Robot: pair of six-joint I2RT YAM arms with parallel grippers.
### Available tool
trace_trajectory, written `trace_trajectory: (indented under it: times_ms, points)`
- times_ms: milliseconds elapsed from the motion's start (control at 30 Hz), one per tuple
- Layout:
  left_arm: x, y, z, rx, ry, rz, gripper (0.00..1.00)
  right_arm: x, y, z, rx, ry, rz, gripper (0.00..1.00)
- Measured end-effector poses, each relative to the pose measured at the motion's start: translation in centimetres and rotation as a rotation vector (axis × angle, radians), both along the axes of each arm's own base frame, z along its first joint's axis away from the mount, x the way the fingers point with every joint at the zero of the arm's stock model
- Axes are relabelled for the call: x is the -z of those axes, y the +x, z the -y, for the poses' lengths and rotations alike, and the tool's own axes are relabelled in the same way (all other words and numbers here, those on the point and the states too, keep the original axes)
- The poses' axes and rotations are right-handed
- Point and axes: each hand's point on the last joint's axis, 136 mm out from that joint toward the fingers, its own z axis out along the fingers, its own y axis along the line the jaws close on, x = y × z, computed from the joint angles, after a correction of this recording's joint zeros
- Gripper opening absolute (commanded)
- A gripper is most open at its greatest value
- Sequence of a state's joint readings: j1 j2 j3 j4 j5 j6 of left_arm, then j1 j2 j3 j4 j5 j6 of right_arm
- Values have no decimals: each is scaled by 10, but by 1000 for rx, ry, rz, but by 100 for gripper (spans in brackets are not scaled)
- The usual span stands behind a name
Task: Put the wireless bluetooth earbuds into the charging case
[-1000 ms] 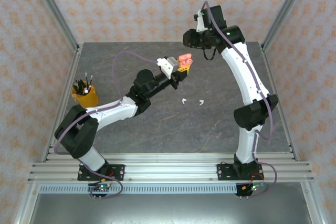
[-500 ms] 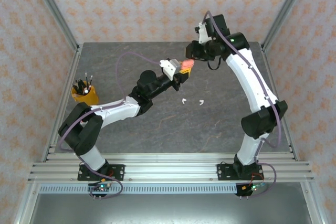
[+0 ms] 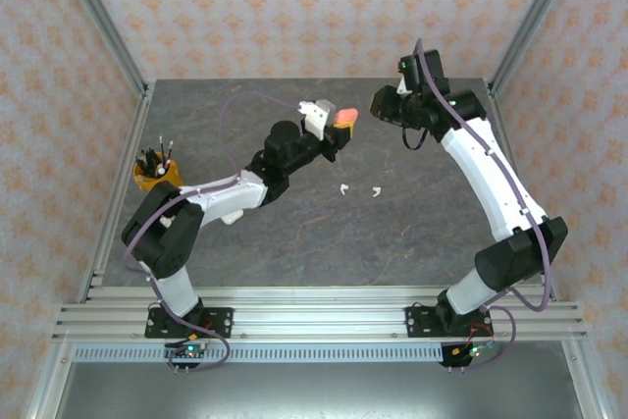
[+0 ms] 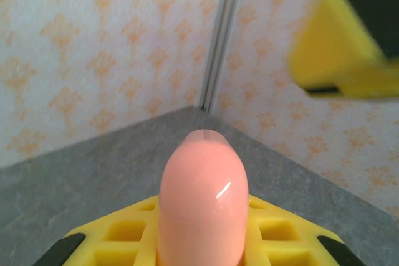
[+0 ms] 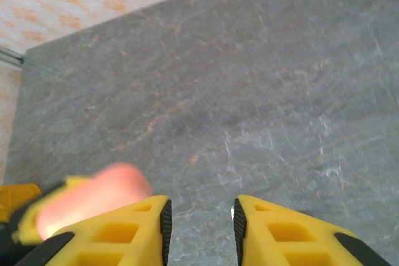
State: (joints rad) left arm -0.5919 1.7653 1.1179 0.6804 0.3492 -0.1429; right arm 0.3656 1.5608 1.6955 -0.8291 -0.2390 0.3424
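Salmon-pink pebble-shaped charging case (image 4: 202, 197) pinched in my left hand (image 3: 340, 128), raised at the far middle.
My right hand (image 5: 201, 216) is spread, empty; two white earbuds (image 3: 343, 188) lie on the grey worktop (image 3: 392, 233).

You are looking at a left arm (image 3: 221, 198) and a right arm (image 3: 486, 169) wearing glossy white shells between chunky black joints. A purple cable (image 3: 222, 120) is looping along each arm from base to wrist. Black base plates (image 3: 191, 321) are sitting bolted at the bottom, with small green circuit boards (image 3: 186, 348) hanging under them. The left fingers (image 4: 124, 235) and right fingers (image 5: 118, 232) are showing yellow waffle-grid bodies with black pads.
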Motion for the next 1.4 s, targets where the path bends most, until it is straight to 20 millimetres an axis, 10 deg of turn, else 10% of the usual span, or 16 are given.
trace_trajectory:
  times_ms: [267,933,1167,1400]
  points:
    - [79,54,-2,-65,7,-467,0,74,-21,10,95,19,-150,34]
    - [210,59,1,-112,65,-1215,11,68,-34,19,169,92,-94,37]
    - [219,49,-1,-111,98,-1285,29,60,-39,21,169,105,-74,44]
    - [223,42,-10,-109,142,-1305,68,53,-41,21,166,113,-57,56]
